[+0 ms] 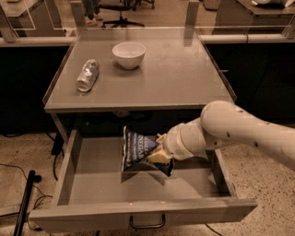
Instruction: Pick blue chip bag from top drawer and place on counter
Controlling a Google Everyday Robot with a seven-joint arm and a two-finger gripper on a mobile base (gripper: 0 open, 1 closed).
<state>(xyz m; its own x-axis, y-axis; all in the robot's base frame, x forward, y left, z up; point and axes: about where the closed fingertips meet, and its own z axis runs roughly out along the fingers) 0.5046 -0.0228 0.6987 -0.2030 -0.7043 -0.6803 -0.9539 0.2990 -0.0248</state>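
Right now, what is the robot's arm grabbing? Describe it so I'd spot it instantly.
Below the grey counter, find the open top drawer. Over its middle, the tool grips a blue chip bag. It is dark, glossy and white-lettered, unlike the silvery cylinder and white bowl up top.

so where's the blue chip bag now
In the camera view, the blue chip bag is mid-frame inside the open top drawer, held at its right edge by the gripper.

Office-like lab: swivel chair [120, 20], desk [244, 14], floor cables [9, 165]; gripper [159, 154] with blue chip bag [136, 147] over top drawer [138, 214]
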